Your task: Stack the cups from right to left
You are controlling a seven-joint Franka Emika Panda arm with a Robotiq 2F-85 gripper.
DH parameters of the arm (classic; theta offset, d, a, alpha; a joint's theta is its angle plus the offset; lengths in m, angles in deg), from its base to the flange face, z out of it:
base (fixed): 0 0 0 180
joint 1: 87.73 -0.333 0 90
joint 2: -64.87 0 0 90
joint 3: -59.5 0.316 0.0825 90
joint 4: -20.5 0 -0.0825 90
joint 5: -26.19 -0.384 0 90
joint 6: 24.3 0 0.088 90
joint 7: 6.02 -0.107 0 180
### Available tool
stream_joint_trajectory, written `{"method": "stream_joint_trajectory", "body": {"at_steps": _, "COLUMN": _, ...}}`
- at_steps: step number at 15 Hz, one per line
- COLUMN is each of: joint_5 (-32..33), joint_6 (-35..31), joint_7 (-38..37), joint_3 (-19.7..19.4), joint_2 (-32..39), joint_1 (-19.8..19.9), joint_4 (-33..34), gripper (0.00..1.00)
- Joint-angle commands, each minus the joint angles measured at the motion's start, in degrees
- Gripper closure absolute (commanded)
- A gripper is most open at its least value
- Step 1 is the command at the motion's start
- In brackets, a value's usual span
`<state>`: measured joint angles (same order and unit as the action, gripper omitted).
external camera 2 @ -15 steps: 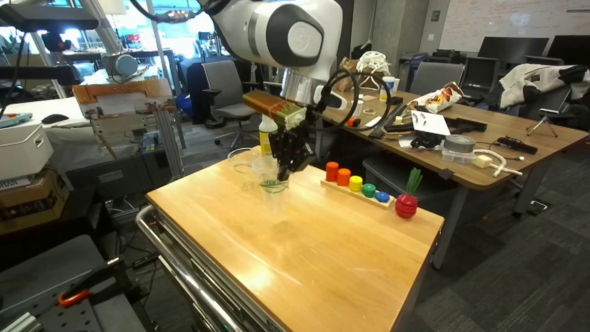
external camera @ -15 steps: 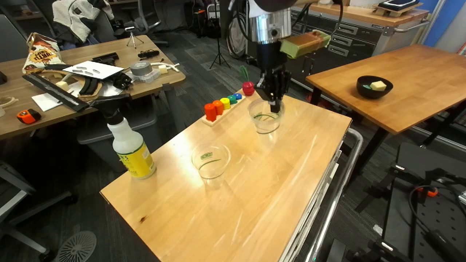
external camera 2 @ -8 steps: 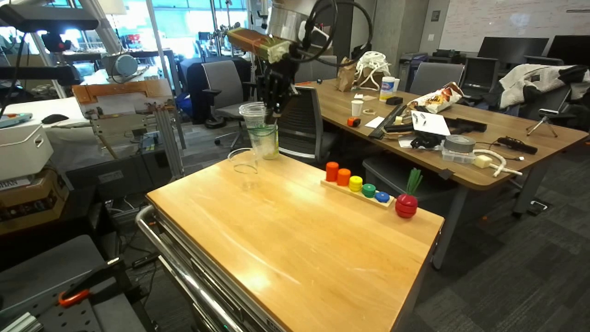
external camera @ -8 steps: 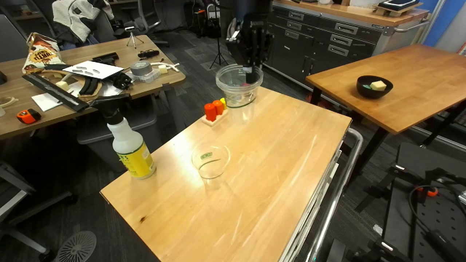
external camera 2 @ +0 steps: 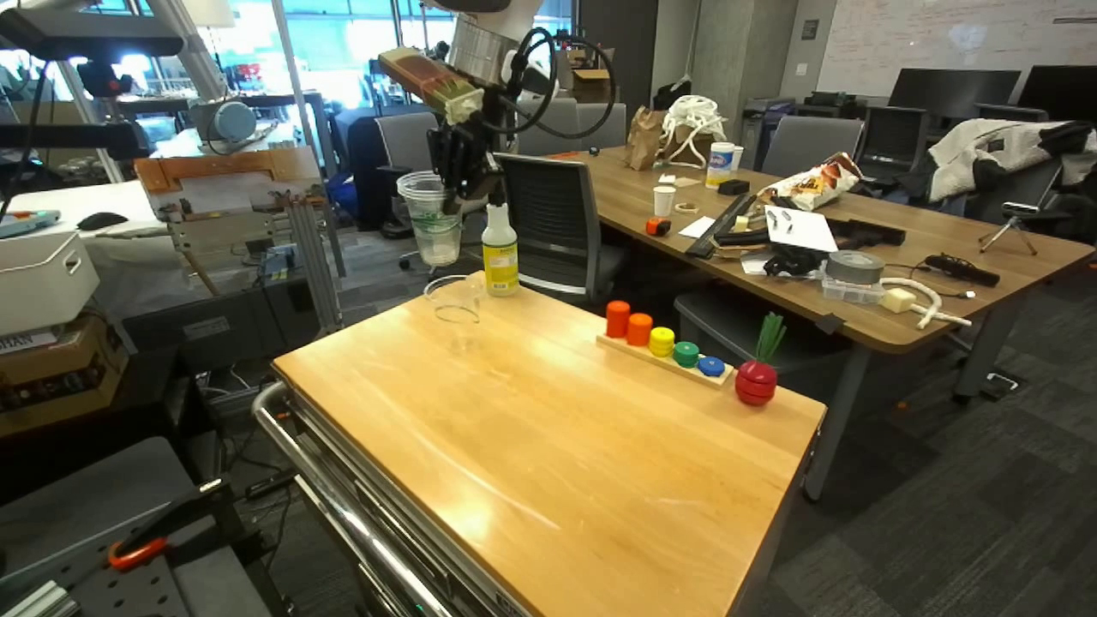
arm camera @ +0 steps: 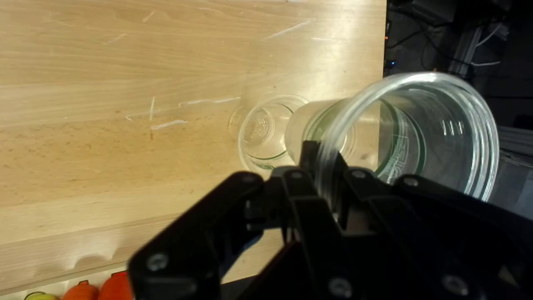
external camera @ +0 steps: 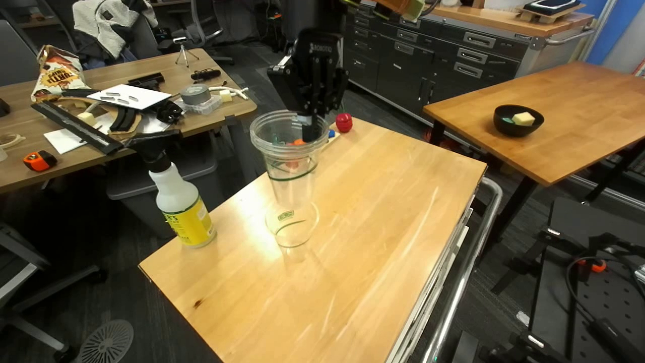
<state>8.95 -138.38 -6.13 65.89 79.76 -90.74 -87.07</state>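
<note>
Robotiq gripper (arm camera: 325, 163) pinches one side of the rim of the nested clear tumblers (external camera 2: 431, 224), held up near the spray btl (external camera: 189, 212) w/ bases hanging free, prob. for nesting. Lone tumbler (external camera: 292, 224), likely target, stands beside the btl, which could get bumped; toy radish (external camera 2: 755, 382), well apart from it, prob. harmless.

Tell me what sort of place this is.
Probably a robotics lab or workshop: a robot arm, a dark drawer cabinet and a whiteboard with writing on it suggest so.

Glossy plastic cups (external camera: 292, 174); shiny wooden tabletop (external camera: 352, 262); in an exterior view, polished metal rail (external camera: 464, 284) at three o'clock.
</note>
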Motion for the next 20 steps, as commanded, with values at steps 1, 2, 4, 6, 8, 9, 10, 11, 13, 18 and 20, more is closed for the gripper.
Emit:
{"method": "stream_joint_trajectory", "body": {"at_steps": 1, "joint_5": 0.24, "joint_6": -3.43, "joint_7": 1.75, "joint_3": 0.08, "joint_2": 1.06, "joint_1": -0.87, "joint_4": -0.73, "gripper": 0.98}}
{"method": "stream_joint_trajectory", "body": {"at_steps": 2, "joint_5": 0.48, "joint_6": -4.32, "joint_7": 2.00, "joint_3": 0.08, "joint_2": 1.49, "joint_1": -1.02, "joint_4": -0.85, "gripper": 0.98}}
{"method": "stream_joint_trajectory", "body": {"at_steps": 4, "joint_5": 0.38, "joint_6": -6.34, "joint_7": 2.34, "joint_3": 0.15, "joint_2": 2.38, "joint_1": -1.18, "joint_4": -1.03, "gripper": 0.98}}
{"method": "stream_joint_trajectory", "body": {"at_steps": 6, "joint_5": 0.37, "joint_6": -7.81, "joint_7": 2.49, "joint_3": 0.21, "joint_2": 3.29, "joint_1": -1.25, "joint_4": -0.97, "gripper": 0.98}}
{"method": "stream_joint_trajectory", "body": {"at_steps": 8, "joint_5": 1.35, "joint_6": -9.27, "joint_7": 2.60, "joint_3": 0.08, "joint_2": 4.01, "joint_1": -1.45, "joint_4": -1.18, "gripper": 0.98}}
{"method": "stream_joint_trajectory", "body": {"at_steps": 9, "joint_5": 2.16, "joint_6": -10.01, "joint_7": 2.63, "joint_3": -0.04, "joint_2": 4.17, "joint_1": -1.56, "joint_4": -1.49, "gripper": 0.98}}
{"method": "stream_joint_trajectory", "body": {"at_steps": 10, "joint_5": 2.66, "joint_6": -10.42, "joint_7": 2.65, "joint_3": -0.09, "joint_2": 4.47, "joint_1": -1.53, "joint_4": -1.59, "gripper": 0.98}}
{"method": "stream_joint_trajectory", "body": {"at_steps": 11, "joint_5": 3.41, "joint_6": -11.16, "joint_7": 2.57, "joint_3": -0.17, "joint_2": 4.71, "joint_1": -1.59, "joint_4": -1.82, "gripper": 0.98}}
{"method": "stream_joint_trajectory", "body": {"at_steps": 13, "joint_5": 4.28, "joint_6": -11.65, "joint_7": 2.74, "joint_3": -0.12, "joint_2": 5.06, "joint_1": -1.44, "joint_4": -2.24, "gripper": 0.98}}
{"method": "stream_joint_trajectory", "body": {"at_steps": 18, "joint_5": 4.07, "joint_6": -12.78, "joint_7": 3.37, "joint_3": 0.08, "joint_2": 6.56, "joint_1": -1.04, "joint_4": -3.23, "gripper": 0.98}}
{"method": "stream_joint_trajectory", "body": {"at_steps": 20, "joint_5": 3.96, "joint_6": -13.03, "joint_7": 3.35, "joint_3": 0.22, "joint_2": 6.92, "joint_1": -1.12, "joint_4": -3.48, "gripper": 0.98}}
